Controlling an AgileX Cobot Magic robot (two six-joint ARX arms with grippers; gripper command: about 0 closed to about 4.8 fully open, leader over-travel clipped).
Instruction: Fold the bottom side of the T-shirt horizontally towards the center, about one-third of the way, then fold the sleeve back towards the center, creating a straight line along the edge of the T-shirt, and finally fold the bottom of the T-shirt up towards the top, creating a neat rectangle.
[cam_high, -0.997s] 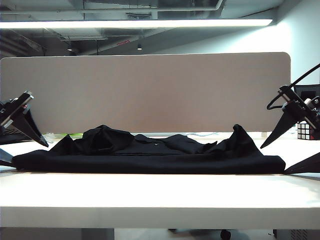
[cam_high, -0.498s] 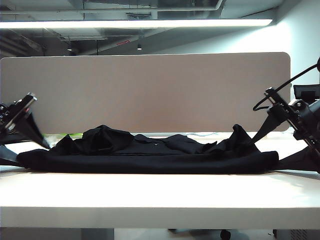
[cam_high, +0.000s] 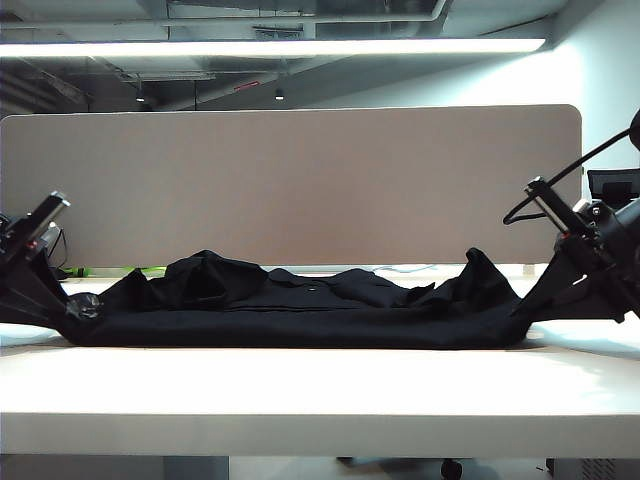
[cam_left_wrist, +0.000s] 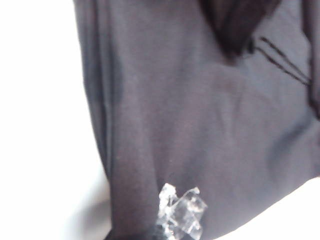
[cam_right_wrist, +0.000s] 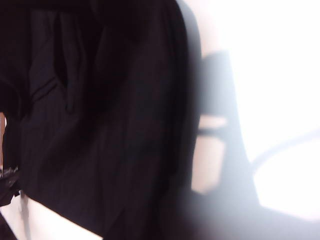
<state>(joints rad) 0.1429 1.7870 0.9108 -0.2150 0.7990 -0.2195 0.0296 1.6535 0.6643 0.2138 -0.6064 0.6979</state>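
The black T-shirt lies bunched across the white table, with a long thick fold along its near side. My left gripper is down at the shirt's left end. In the left wrist view its tape-wrapped tips are pressed together on the dark T-shirt. My right gripper is at the shirt's right end, tips buried in the cloth. The right wrist view shows blurred black T-shirt at the left, a bright blur at the right and no fingers. I cannot tell which edge is the bottom of the T-shirt.
A beige partition closes off the table's far side. Something green lies behind the shirt at the left. A black cable loops above the right arm. The table's front edge runs across the whole view.
Both grippers came down and inward onto the shirt's ends and shut there. The ends of the near fold have drawn in towards the middle.
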